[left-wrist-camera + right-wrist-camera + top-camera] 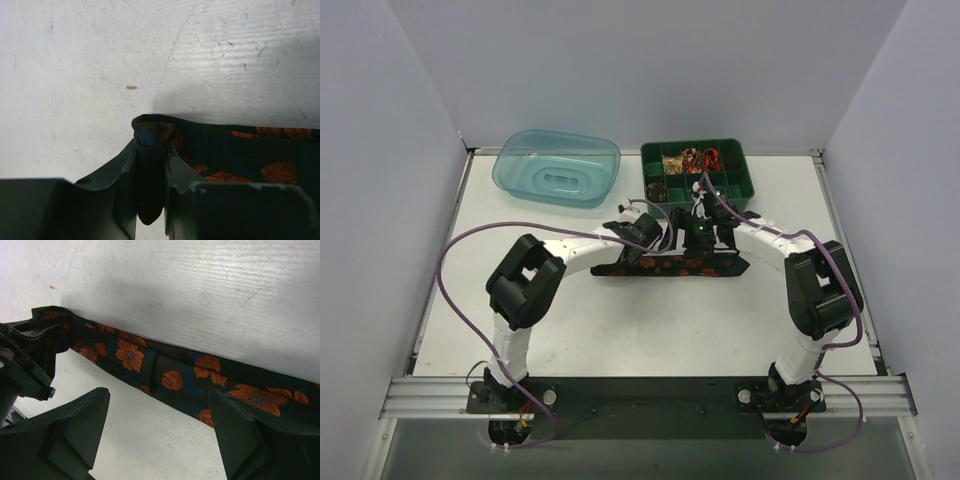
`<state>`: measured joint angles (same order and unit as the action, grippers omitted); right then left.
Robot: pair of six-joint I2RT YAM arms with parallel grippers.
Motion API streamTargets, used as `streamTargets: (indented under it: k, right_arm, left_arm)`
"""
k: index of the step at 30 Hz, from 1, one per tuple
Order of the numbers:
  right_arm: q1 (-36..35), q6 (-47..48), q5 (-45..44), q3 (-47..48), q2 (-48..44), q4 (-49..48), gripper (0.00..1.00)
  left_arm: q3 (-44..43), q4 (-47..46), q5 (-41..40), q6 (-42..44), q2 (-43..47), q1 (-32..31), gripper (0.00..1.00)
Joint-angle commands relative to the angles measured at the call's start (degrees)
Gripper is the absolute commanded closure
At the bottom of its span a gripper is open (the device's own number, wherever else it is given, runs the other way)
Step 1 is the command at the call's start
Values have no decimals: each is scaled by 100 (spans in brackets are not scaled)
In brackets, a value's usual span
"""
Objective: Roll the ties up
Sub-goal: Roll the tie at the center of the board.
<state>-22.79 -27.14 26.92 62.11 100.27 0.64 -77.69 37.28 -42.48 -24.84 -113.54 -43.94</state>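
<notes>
Black tie, one, in left hand.

The overhead view is lit brightly and evenly from above; only faint, soft shadows are cast on the counter. In both wrist views a broad grey shadow is thrown across the upper right, and the jaws at the bottom edge are rendered dark and slightly blurred.

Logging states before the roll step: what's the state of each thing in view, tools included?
tie: stretched out on the table, unrolled, one end curled up.
left tool: shut on the tie's end.
right tool: open, above the tie.
green tray: open-topped, some compartments filled.
blue tub: on the table, upright or inverted unclear.
</notes>
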Motion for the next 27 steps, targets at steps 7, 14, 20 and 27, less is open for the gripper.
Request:
streamTargets:
  k: [7, 14, 20, 27]
  right_arm:
    - [178, -46, -55, -269, -403, -21, 18]
    - [301, -99, -99, -471, -526, -21, 18]
    - [529, -248, -213, -664, -631, -21, 18]
    - [793, -398, -99, -796, -658, -231, 18]
  left_arm:
    - [-1150, 1062, -752, -521, -1161, -474, 100]
    - [-1801, 1677, -885, -794, -1838, -747, 100]
    - [-1750, 1432, -604, -803, -1944, -809, 100]
    - [-1645, 1107, -183, -689, -1936, -826, 91]
